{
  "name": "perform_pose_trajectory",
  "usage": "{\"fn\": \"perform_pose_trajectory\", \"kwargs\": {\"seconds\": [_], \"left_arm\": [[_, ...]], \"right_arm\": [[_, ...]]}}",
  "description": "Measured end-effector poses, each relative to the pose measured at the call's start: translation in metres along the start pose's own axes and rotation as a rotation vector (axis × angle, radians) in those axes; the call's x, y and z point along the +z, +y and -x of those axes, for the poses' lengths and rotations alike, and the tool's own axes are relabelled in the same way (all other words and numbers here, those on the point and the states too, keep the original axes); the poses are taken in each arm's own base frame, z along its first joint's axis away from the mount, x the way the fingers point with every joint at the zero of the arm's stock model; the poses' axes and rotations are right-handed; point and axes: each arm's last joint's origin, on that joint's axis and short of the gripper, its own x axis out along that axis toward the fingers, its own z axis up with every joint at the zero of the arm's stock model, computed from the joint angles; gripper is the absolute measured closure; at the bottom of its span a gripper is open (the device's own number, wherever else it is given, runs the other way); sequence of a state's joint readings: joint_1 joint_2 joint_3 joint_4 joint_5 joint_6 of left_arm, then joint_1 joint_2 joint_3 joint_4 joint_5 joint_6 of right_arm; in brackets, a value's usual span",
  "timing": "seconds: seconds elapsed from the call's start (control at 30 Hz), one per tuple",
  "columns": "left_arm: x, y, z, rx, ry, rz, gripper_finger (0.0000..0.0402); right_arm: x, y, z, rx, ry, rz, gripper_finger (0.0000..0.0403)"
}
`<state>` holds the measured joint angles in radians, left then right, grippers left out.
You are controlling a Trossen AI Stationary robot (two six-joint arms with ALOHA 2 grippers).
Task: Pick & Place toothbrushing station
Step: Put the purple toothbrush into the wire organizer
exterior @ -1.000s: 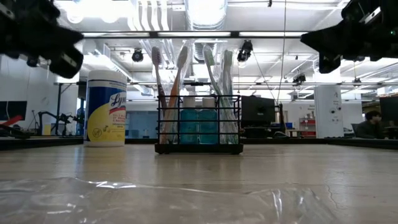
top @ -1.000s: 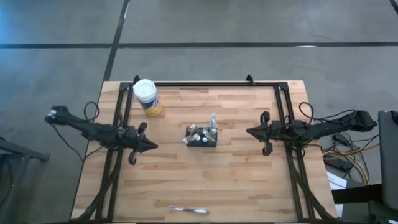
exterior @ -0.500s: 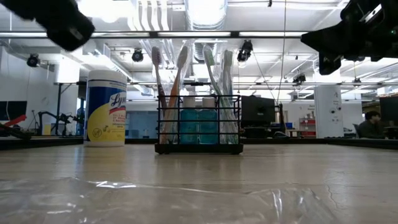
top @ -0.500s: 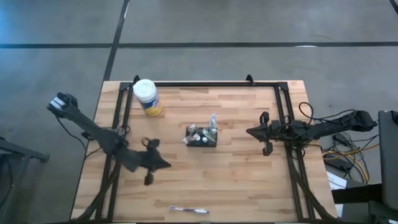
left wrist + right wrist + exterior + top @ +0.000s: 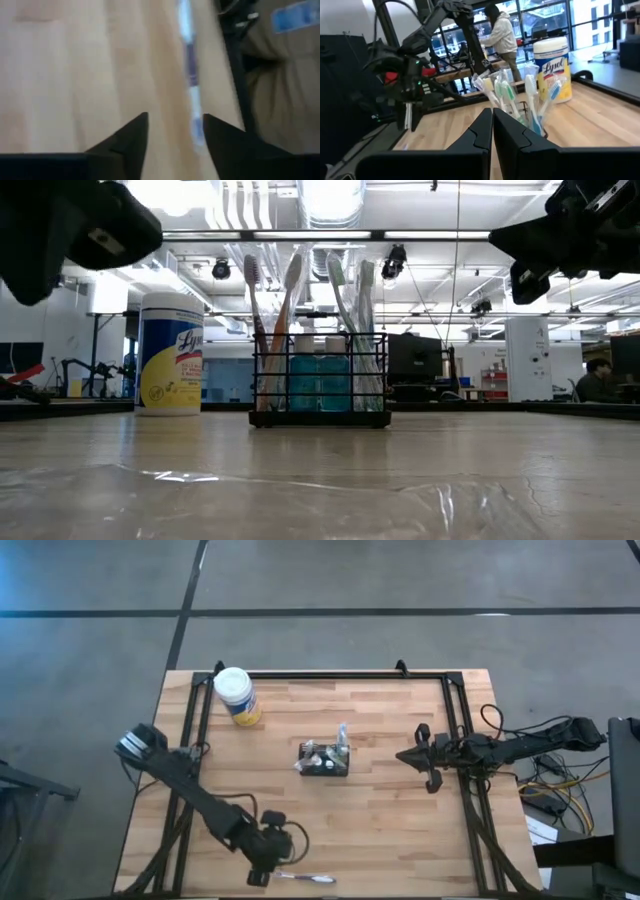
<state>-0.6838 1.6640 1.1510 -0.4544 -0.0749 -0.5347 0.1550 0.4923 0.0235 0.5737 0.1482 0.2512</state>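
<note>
Bright overhead glare, blurred left-wrist view

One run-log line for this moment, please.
left gripper: open above loose toothbrush at table's near edge | right gripper: shut, waiting right of caddy | caddy: untouched, mid-table

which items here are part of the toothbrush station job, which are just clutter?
Job:
- toothbrushing station, black mesh caddy at mid-table, brushes standing in it
- loose toothbrush at the near edge, left gripper open beside it

Lying about:
- wipes tub, far-left corner
- right gripper waits shut, right of the caddy
</note>
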Motion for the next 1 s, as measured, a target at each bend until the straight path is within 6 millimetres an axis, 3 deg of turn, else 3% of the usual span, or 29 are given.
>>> {"fn": "perform_pose_trajectory", "kwargs": {"seconds": [0.17,0.33,1.0], "left_arm": [[0.002,-0.015,-0.015,-0.048,0.11,0.001,0.0143],[0.0,-0.021,-0.025,-0.063,0.14,0.033,0.0107],[-0.017,-0.02,-0.07,0.013,0.182,0.025,0.0115]], "right_arm": [[0.0,0.0,0.0,0.001,0.001,-0.03,0.039],[0.0,0.0,0.0,0.012,0.005,-0.031,0.039],[0.0,0.0,0.0,0.015,0.001,-0.026,0.039]]}}
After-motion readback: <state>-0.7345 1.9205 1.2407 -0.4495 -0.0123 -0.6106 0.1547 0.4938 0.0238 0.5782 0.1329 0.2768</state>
